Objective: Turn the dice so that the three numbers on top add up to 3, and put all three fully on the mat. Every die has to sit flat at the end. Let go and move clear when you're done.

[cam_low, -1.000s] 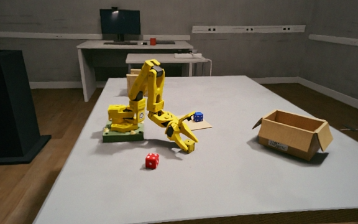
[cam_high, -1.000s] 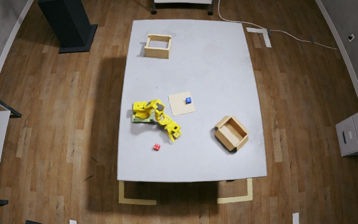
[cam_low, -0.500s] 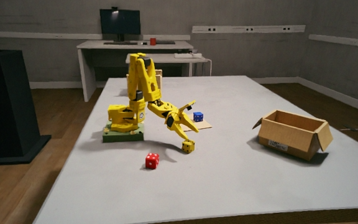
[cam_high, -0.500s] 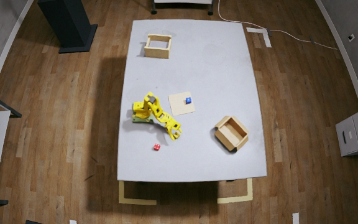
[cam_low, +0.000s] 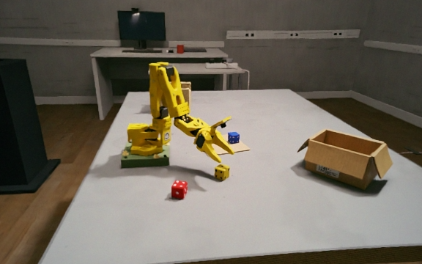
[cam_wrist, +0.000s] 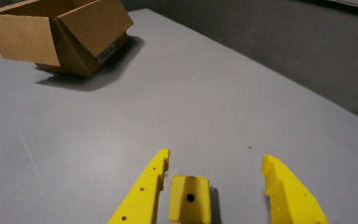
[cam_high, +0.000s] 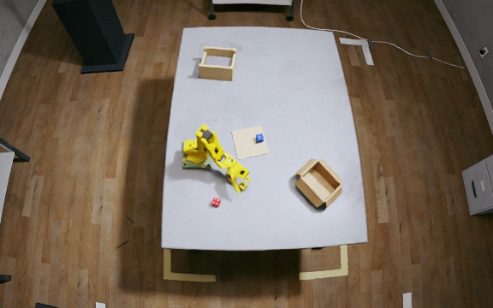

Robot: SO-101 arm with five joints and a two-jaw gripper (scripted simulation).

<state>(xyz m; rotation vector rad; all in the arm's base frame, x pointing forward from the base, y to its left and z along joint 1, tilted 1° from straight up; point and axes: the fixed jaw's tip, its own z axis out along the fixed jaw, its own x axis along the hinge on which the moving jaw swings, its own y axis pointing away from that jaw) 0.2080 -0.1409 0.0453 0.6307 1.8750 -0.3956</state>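
The top view looks steeply down from far above the fingers; the exterior view faces them from a low height, nearer; the wrist view looks out from just behind the fingertips, sharing the carton (cam_high: 299, 186) (cam_low: 337, 165) (cam_wrist: 22, 37) beyond them with both

We see a pale grey table (cam_high: 272, 98) (cam_low: 255, 220) (cam_wrist: 130, 125) carrying a thin tan mat (cam_high: 246, 147) (cam_low: 241, 147), a red die (cam_high: 216, 202) (cam_low: 179, 190), a yellow die (cam_high: 243, 186) (cam_low: 222, 172) (cam_wrist: 190, 199), an open cardboard box (cam_high: 333, 198) (cam_low: 337, 165) (cam_wrist: 22, 37) and a wooden frame (cam_high: 216, 73)

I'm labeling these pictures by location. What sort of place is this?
Probably an office or lab room: a monitor on a desk, filing drawers, and a small yellow arm on a table.
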